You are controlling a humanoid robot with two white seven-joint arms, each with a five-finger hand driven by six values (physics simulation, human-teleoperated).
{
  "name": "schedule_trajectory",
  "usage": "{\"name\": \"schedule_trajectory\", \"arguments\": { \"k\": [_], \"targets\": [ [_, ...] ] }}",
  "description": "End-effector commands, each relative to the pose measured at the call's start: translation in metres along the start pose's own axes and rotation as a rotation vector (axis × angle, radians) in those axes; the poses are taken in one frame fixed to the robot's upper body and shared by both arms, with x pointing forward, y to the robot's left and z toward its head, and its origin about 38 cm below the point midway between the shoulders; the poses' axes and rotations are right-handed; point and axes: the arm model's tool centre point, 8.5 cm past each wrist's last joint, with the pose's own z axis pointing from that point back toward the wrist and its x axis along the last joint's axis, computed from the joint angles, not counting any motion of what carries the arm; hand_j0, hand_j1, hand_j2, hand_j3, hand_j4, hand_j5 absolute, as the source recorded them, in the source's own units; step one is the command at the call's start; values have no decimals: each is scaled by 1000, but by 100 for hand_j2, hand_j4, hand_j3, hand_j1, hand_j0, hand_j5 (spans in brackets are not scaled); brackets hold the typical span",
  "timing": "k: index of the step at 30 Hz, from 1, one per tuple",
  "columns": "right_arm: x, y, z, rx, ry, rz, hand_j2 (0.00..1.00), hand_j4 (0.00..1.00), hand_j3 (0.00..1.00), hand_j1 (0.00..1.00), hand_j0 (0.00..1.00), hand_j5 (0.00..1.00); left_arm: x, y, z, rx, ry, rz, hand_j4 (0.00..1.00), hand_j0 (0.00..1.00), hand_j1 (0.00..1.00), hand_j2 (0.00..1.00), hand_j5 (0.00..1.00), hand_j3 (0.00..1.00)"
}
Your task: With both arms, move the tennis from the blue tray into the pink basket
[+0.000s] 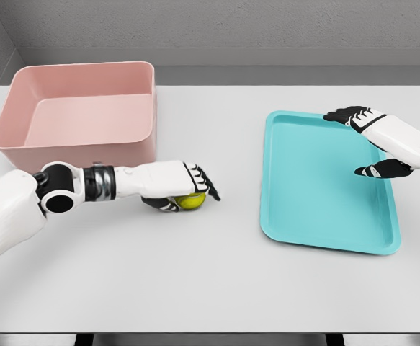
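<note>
The white table (217, 281) filled most of the frame. Left of centre, the left hand (184, 186) lay low over the table with its fingers curled around the yellow-green tennis ball (191, 201), which sat under the palm, touching or just above the tabletop. The ball was between the two containers, outside both. At the right, the right hand (372, 140) hovered over the blue tray (318, 180) with fingers spread and nothing in them. In the upper left stood the pink basket (80, 112), just beyond the left forearm.
</note>
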Motion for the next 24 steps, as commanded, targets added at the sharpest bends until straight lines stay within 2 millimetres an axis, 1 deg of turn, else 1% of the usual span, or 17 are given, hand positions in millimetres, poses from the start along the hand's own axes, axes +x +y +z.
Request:
{"name": "schedule_trajectory", "arguments": {
  "k": [1, 3, 5, 15, 17, 18, 21, 24],
  "targets": [
    [0, -1, 0, -5, -1, -7, 100, 100, 100, 100, 100, 100, 0, -1, 0, -10, -2, 9, 69, 69, 69, 69, 69, 69],
    [0, -1, 0, -5, -1, -7, 100, 100, 100, 100, 100, 100, 0, -2, 0, -13, -3, 11, 64, 64, 64, 64, 64, 64],
    [0, -1, 0, -5, -1, -7, 100, 100, 100, 100, 100, 100, 1, -1, 0, -13, -4, 12, 63, 63, 63, 63, 63, 63],
    [0, -1, 0, -4, 0, -5, 100, 100, 100, 100, 100, 100, 3, 6, -1, -6, -14, -5, 63, 63, 63, 63, 63, 63],
    [0, -1, 0, -4, 0, -5, 100, 100, 100, 100, 100, 100, 3, 10, 0, -3, -14, -15, 63, 63, 63, 63, 63, 63],
    [0, -1, 0, -4, 0, -5, 100, 100, 100, 100, 100, 100, 5, 16, 0, 5, -23, -31, 63, 63, 63, 63, 63, 63],
    [-1, -1, 1, -3, 1, -6, 100, 100, 100, 100, 100, 100, 8, 23, 1, 12, -32, -49, 63, 63, 63, 63, 63, 63],
    [0, -1, 1, -5, 1, -5, 100, 100, 100, 100, 100, 100, 13, 34, 8, 23, -40, -79, 63, 63, 63, 63, 63, 63]
  ]
}}
